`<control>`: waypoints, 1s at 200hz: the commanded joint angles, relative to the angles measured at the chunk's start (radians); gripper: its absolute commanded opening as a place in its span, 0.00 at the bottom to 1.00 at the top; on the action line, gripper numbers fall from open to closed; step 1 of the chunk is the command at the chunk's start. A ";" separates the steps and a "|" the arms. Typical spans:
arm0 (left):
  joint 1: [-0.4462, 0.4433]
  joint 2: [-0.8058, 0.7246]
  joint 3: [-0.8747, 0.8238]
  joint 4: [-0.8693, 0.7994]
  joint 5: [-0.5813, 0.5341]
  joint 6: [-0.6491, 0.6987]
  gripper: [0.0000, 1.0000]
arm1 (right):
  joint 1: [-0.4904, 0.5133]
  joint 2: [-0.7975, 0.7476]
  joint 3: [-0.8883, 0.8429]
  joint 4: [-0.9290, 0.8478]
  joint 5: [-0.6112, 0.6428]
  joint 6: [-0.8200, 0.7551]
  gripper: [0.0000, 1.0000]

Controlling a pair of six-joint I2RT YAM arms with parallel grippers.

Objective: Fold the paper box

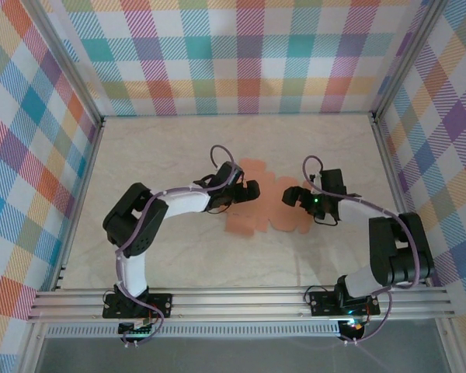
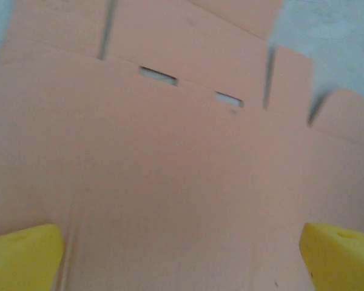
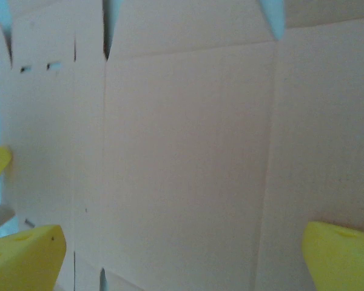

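Left gripper (image 1: 252,190): jaws spread wide, nothing between them. Through its wrist camera I see both yellow fingertips (image 2: 24,257) far apart at the lower corners, over the paper box (image 1: 268,216).

Right gripper (image 1: 289,196): equally wide, holding nothing. Its yellow tips flank bare cardboard in the same way.

The paper box is a flat, unfolded salmon-orange sheet on the table (image 1: 179,256). It lies mid-field, partly beneath the two grippers, which face each other across it. Two small slots, cut tabs and crease lines show in the wrist views. I cannot tell whether any fingertip touches the sheet.
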 commanded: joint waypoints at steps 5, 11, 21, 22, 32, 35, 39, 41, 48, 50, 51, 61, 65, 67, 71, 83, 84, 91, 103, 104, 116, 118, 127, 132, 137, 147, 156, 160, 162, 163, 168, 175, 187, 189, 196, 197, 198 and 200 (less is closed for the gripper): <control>0.042 0.076 0.102 -0.103 0.035 0.023 1.00 | 0.019 -0.056 -0.059 -0.097 -0.059 -0.012 1.00; 0.051 0.094 0.123 -0.112 0.047 0.024 1.00 | 0.028 -0.067 -0.066 -0.108 -0.064 -0.014 1.00; 0.062 0.124 0.155 -0.126 0.060 0.030 1.00 | 0.040 -0.084 -0.078 -0.127 -0.072 -0.018 1.00; 0.063 0.126 0.157 -0.127 0.061 0.031 1.00 | 0.042 -0.085 -0.079 -0.129 -0.072 -0.018 1.00; 0.071 0.156 0.199 -0.152 0.065 0.042 1.00 | 0.057 -0.105 -0.094 -0.141 -0.074 -0.017 1.00; 0.074 0.165 0.212 -0.160 0.067 0.046 1.00 | 0.064 -0.111 -0.097 -0.142 -0.074 -0.016 1.00; 0.077 0.175 0.231 -0.171 0.068 0.054 1.00 | 0.071 -0.119 -0.103 -0.143 -0.075 -0.013 1.00; 0.078 0.182 0.241 -0.174 0.069 0.056 1.00 | 0.075 -0.122 -0.105 -0.144 -0.075 -0.011 1.00; 0.082 0.203 0.274 -0.191 0.071 0.066 1.00 | 0.090 -0.134 -0.115 -0.143 -0.077 -0.003 1.00; 0.084 0.208 0.284 -0.196 0.074 0.068 1.00 | 0.097 -0.137 -0.116 -0.143 -0.077 0.000 1.00; 0.085 0.212 0.289 -0.199 0.075 0.070 1.00 | 0.099 -0.139 -0.117 -0.142 -0.077 0.002 1.00; 0.090 0.244 0.348 -0.227 0.084 0.088 1.00 | 0.129 -0.150 -0.126 -0.137 -0.077 0.019 1.00; 0.091 0.257 0.370 -0.237 0.086 0.094 1.00 | 0.142 -0.153 -0.125 -0.135 -0.077 0.028 1.00; 0.093 0.262 0.382 -0.243 0.087 0.096 1.00 | 0.150 -0.154 -0.126 -0.134 -0.077 0.033 1.00; 0.094 0.277 0.406 -0.255 0.090 0.102 1.00 | 0.165 -0.156 -0.128 -0.131 -0.077 0.041 1.00; 0.099 0.315 0.482 -0.306 0.094 0.119 1.00 | 0.214 -0.159 -0.124 -0.114 -0.070 0.066 1.00; 0.100 0.318 0.488 -0.310 0.095 0.121 1.00 | 0.218 -0.159 -0.124 -0.113 -0.070 0.069 1.00; 0.101 0.343 0.536 -0.332 0.100 0.130 1.00 | 0.246 -0.157 -0.119 -0.103 -0.063 0.081 1.00; 0.102 0.386 0.623 -0.375 0.111 0.143 1.00 | 0.292 -0.142 -0.100 -0.093 -0.050 0.093 1.00; 0.102 0.388 0.631 -0.378 0.113 0.144 1.00 | 0.294 -0.140 -0.098 -0.092 -0.049 0.094 1.00; 0.102 0.434 0.720 -0.421 0.131 0.154 1.00 | 0.330 -0.118 -0.074 -0.086 -0.043 0.103 1.00; 0.102 0.441 0.733 -0.425 0.133 0.155 1.00 | 0.334 -0.113 -0.070 -0.085 -0.043 0.104 1.00; 0.102 0.467 0.785 -0.446 0.150 0.154 1.00 | 0.350 -0.098 -0.046 -0.081 -0.046 0.105 1.00; 0.102 0.476 0.805 -0.449 0.160 0.153 1.00 | 0.357 -0.095 -0.038 -0.080 -0.046 0.104 1.00; 0.102 0.483 0.818 -0.450 0.171 0.148 1.00 | 0.360 -0.098 -0.030 -0.080 -0.045 0.103 1.00; 0.102 0.483 0.830 -0.442 0.183 0.140 1.00 | 0.361 -0.121 -0.025 -0.081 -0.032 0.100 1.00; 0.104 0.468 0.832 -0.432 0.184 0.140 1.00 | 0.361 -0.160 -0.021 -0.094 0.000 0.081 1.00; 0.104 0.458 0.831 -0.429 0.183 0.140 1.00 | 0.360 -0.179 -0.017 -0.106 0.017 0.072 1.00; 0.105 0.452 0.829 -0.425 0.182 0.142 1.00 | 0.360 -0.188 -0.017 -0.112 0.026 0.068 1.00; 0.105 0.448 0.828 -0.424 0.183 0.143 1.00 | 0.359 -0.193 -0.016 -0.114 0.028 0.064 1.00; 0.105 0.430 0.822 -0.416 0.183 0.147 1.00 | 0.356 -0.214 -0.010 -0.134 0.053 0.048 1.00; 0.105 0.399 0.808 -0.403 0.172 0.149 1.00 | 0.348 -0.242 0.001 -0.154 0.081 0.028 1.00; 0.107 0.328 0.752 -0.366 0.135 0.152 1.00 | 0.314 -0.278 0.018 -0.171 0.093 0.007 1.00; 0.107 0.315 0.740 -0.359 0.126 0.152 1.00 | 0.307 -0.283 0.021 -0.172 0.093 0.005 1.00; 0.107 0.265 0.688 -0.330 0.096 0.150 1.00 | 0.279 -0.294 0.030 -0.165 0.092 0.002 1.00; 0.107 0.256 0.680 -0.324 0.092 0.150 1.00 | 0.274 -0.295 0.031 -0.163 0.091 0.002 1.00; 0.107 0.249 0.671 -0.322 0.087 0.150 1.00 | 0.269 -0.297 0.033 -0.162 0.091 0.002 1.00; 0.107 0.234 0.653 -0.310 0.078 0.148 1.00 | 0.260 -0.298 0.035 -0.159 0.089 0.002 1.00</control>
